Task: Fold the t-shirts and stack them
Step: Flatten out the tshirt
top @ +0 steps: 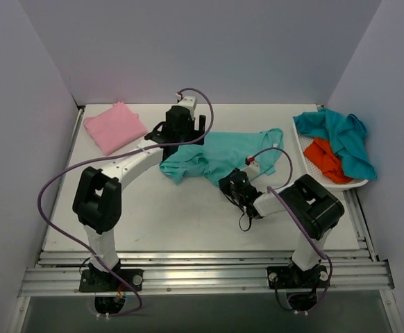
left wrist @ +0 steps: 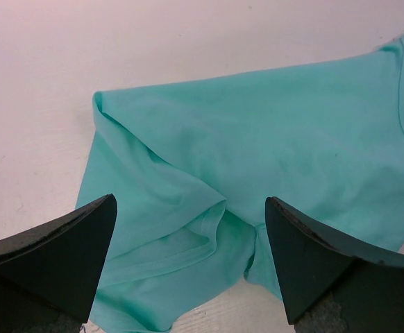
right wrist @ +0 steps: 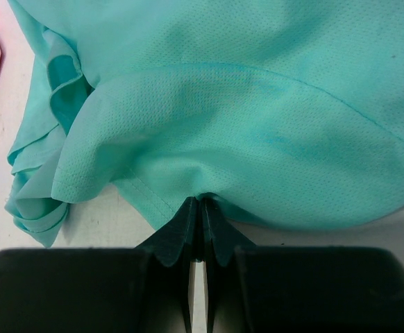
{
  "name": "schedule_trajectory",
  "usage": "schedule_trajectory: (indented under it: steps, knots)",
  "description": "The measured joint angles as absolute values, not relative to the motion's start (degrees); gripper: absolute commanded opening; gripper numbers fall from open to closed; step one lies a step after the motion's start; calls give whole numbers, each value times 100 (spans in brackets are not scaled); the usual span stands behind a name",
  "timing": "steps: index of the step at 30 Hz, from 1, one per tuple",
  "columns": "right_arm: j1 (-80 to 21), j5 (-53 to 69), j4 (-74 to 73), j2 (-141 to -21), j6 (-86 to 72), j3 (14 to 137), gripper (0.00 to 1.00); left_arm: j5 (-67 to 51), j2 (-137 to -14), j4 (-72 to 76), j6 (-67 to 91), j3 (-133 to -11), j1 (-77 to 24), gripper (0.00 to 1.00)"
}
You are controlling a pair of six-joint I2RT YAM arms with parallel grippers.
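Four soft cloth t-shirts are on show. The light sea-green t-shirt (top: 223,152) lies rumpled and spread out in the middle of the white table (top: 188,222), with its long side running left to right. The right gripper (right wrist: 200,208) has its two black fingers pinched tight on the near hem of this green shirt. A little fold of cloth is bunched up just where they meet. The left gripper (left wrist: 189,208) is over the left end of the same shirt. Its two dark fingers are spread wide apart with nothing between them, and the creased green cloth shows in the gap below them. They do not touch the cloth. The pink t-shirt (top: 115,127) is folded into a neat flat square at the far left corner of the table, apart from the green one. On the right side sits a white plastic basket (top: 341,184) with small holes. A darker teal t-shirt (top: 344,135) lies in a heap in it and hangs over its far rim. An orange t-shirt (top: 325,159) lies crumpled beside the teal one and partly under it. Pale grey walls (top: 202,48) stand on the left, far and right sides of the table.
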State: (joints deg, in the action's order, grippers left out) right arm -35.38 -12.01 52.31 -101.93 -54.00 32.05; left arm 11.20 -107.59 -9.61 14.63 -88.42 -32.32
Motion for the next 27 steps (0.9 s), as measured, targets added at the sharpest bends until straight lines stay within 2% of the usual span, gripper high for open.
schedule_trajectory:
  steps: [11,27]
  knots:
    - [-3527,-1173,5231,-10193,-5400,3205,0,1116,-11557,-1205,1544,-8831,-3345,98]
    - [-3527,-1173,5341,-10304,-5402,3264,0,1120,-12003,-1319,1737,-8831,-3492,98]
